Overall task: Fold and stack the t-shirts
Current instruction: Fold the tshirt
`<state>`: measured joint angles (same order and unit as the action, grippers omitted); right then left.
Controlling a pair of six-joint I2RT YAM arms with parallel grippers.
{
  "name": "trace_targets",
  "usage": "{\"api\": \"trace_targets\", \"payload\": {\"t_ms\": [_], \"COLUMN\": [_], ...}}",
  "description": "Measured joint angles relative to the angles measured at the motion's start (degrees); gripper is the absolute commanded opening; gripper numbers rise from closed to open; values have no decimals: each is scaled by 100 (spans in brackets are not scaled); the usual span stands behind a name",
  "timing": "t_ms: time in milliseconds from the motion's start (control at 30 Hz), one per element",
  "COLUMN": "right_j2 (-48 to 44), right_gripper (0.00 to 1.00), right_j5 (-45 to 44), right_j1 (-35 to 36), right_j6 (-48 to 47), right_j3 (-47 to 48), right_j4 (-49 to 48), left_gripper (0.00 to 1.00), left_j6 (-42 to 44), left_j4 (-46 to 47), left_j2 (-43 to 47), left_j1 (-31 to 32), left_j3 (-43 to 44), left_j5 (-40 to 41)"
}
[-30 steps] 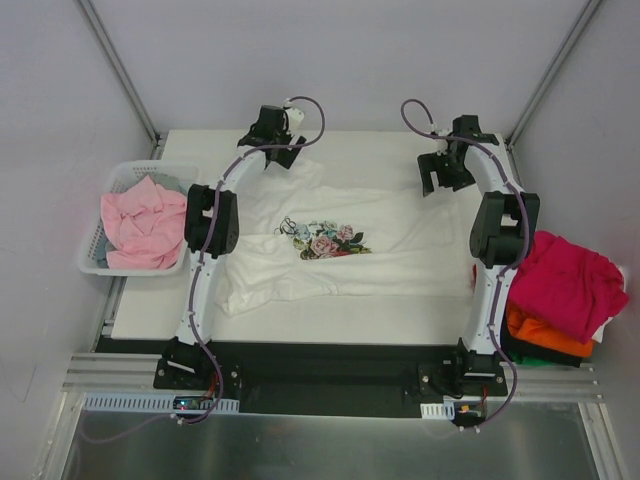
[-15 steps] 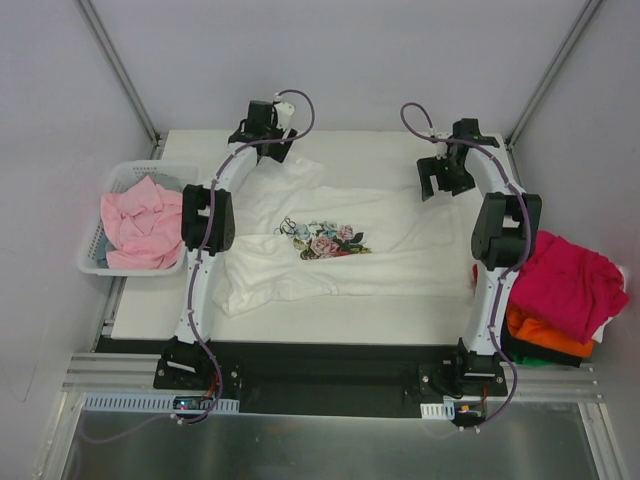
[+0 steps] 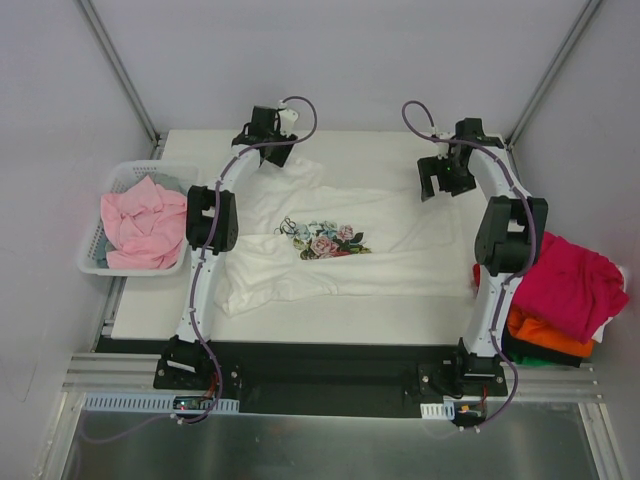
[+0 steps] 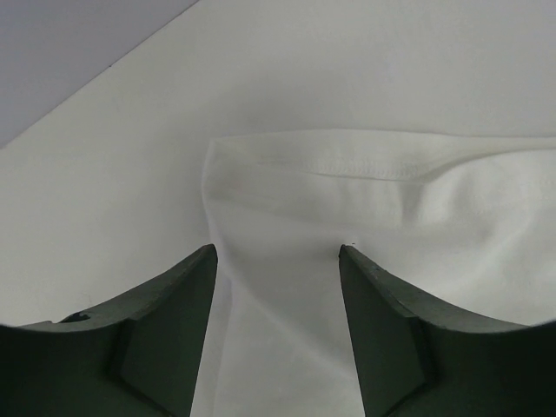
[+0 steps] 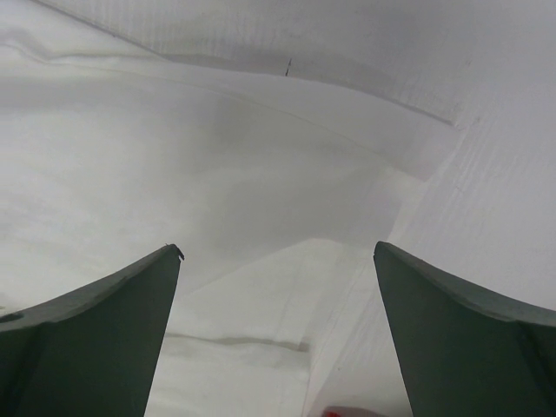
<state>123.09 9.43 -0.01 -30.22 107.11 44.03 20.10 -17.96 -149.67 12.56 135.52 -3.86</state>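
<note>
**Q:** White cotton with the flower print, the t-shirt (image 3: 400,250): how did it lie?

**R:** It lay spread on the tabletop (image 3: 380,145). In the overhead view its long axis ran from 9 o'clock to 3 o'clock, with the flower print (image 3: 325,240) left of its middle.

**Q:** Which arm was nearer which end?

**R:** Each was nearer its own. The left arm (image 3: 210,220) reached to the shirt's far left corner, about 11 o'clock from the print. The right arm (image 3: 505,235) stood over the far right edge, about 2 o'clock from it.

**Q:** And the left jaws?

**R:** They were partly apart and clamped on nothing. In the wrist view they straddled a strip of the cloth that ran up between them. The hemmed edge (image 4: 382,165) crossed just ahead at 12 o'clock, and its corner sat toward 11. I could not tell whether the tips touched the fabric.

**Q:** The right jaws?

**R:** They were wide apart and empty. Cloth filled the view beneath them, the shirt's edge lay ahead toward 12 and 1 o'clock, and bare tabletop showed at 3.

**Q:** So what did the move hinge on?

**R:** As I judged it, the left corner already sat between the jaws and needed only a pinch. The right jaws seemed higher and probably had to come down onto their edge, so that both far corners could be carried toward 6 o'clock together.
</note>
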Motion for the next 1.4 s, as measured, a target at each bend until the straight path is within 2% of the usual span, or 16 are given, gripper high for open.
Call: {"api": "trace_targets", "payload": {"t_ms": [267,567,667,700,1400], "right_j2": [-120,-304,-376,-398,-463], "right_gripper": [97,96,96,96,95], "right_j5": [55,116,149,160,216], "right_j1": [0,0,0,0,2], "right_j6": [-4,-22,-24,-24,-52], "right_j3": [-116,-282,-295,-295,-472], "right_j4": [11,17,15,15,20], "left_gripper": [38,33,20,0,0], "left_j6": [55,271,398,435,527], "left_j4": [-66,-363,-527,-555,-686], "left_j2": [0,-2,-4,-7,15], "left_j1": [-2,0,0,0,26], "left_j3": [20,20,20,20,179], "left_j5": [-22,-48,-42,-39,-15]}}
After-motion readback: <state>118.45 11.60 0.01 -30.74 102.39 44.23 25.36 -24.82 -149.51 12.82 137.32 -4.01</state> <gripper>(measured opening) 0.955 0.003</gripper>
